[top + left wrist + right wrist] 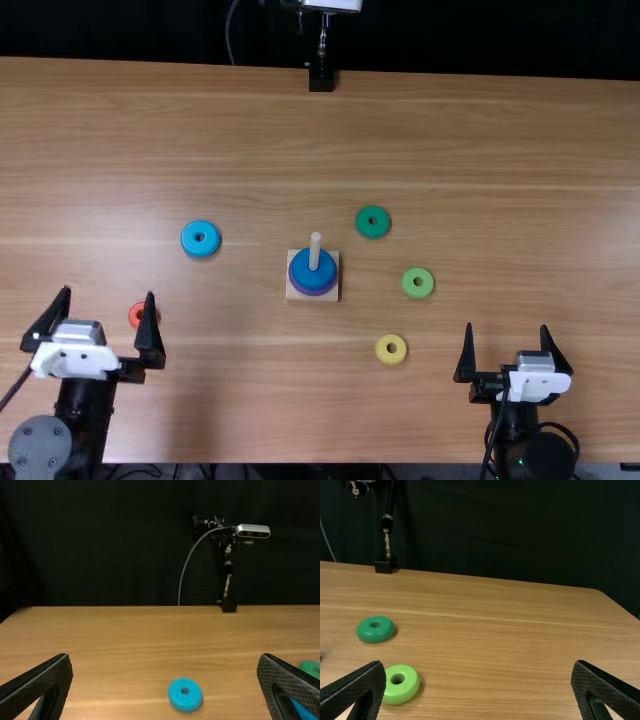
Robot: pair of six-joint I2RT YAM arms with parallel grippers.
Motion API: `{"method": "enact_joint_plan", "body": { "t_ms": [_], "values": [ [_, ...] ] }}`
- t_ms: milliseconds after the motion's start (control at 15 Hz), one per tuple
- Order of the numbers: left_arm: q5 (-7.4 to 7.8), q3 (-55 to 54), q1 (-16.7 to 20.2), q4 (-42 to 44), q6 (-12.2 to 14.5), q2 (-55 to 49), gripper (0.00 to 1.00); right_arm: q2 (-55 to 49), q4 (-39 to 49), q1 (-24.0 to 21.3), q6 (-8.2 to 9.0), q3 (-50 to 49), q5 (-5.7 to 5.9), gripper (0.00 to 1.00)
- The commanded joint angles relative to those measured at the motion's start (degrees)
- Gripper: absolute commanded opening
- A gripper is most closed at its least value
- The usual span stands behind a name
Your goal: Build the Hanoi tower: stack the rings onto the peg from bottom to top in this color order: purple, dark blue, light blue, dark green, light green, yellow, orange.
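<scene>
Black backdrop (480, 38) far beyond the peg (315, 252); camera stand (321, 76) stands this side of it. Wood-grain table (500, 160) around the peg. From where I'm standing, left gripper (108, 294) and right gripper (507, 327), either side nearward of the peg, both spread wide, empty. On the peg: purple ring (314, 292), dark blue ring (300, 270) over it. Step: light blue ring (188, 238), lying left of the peg. Next: probably left arm grips it, centres it over the peg, lowers. Waiting: dark green (373, 232), light green (418, 292), yellow (391, 359) right of the peg; orange (135, 314) left, nearward, partly hidden.
</scene>
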Motion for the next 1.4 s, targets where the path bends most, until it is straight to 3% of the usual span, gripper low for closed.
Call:
{"method": "enact_joint_plan", "body": {
  "t_ms": [0,333,400,533,933,1200,1333],
  "values": [
    [0.00,4.79,0.04,0.27,0.50,6.13,1.00,-0.73,0.08,-0.74,0.08,-0.70,0.60,1.00],
    [0.52,20.96,0.04,0.06,0.50,24.50,1.00,-0.73,0.08,-0.74,0.08,-0.70,0.60,1.00],
    [-0.32,23.33,0.04,-0.26,0.50,28.98,1.00,-0.73,0.08,-0.74,0.08,-0.70,0.60,1.00],
    [-0.42,26.76,-0.13,-1.21,0.50,37.86,1.00,-0.73,0.08,-0.74,0.08,-0.70,0.60,1.00],
    [-0.21,42.93,-4.09,-14.92,0.50,62.65,1.00,-0.73,0.08,-0.74,0.08,-0.70,0.60,1.00],
    [0.21,49.35,-4.53,-26.73,0.60,74.16,1.00,-0.73,0.08,-0.74,0.08,-0.70,0.60,1.00],
    [0.84,50.05,-4.61,-28.42,0.60,78.38,1.00,-0.73,0.08,-0.74,0.08,-0.70,0.60,1.00]
  ]
}}
